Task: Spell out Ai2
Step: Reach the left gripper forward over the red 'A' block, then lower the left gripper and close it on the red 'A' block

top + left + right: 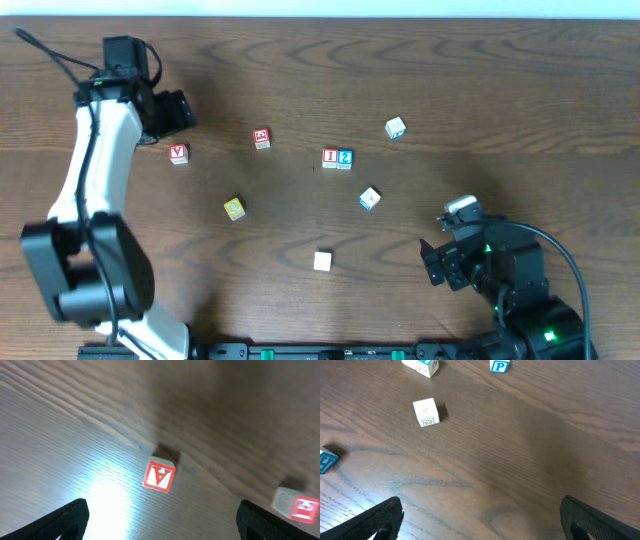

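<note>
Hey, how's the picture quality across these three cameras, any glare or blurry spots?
Left wrist: a bright glare patch washes out the table beside the A cube, itself readable; the red-marked cube at the right edge is blurred. Right wrist: even light, the M cube crisp. Overhead: evenly lit, sharp except for the blurred, moving left arm, no glare.

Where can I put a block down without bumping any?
Bare wood lies between the red-marked cube and the I cube, along the table at its far edge, and right of the top-right cube. Crowded: the I and the 2 cube sit side by side, with a blue-marked cube close below.
</note>
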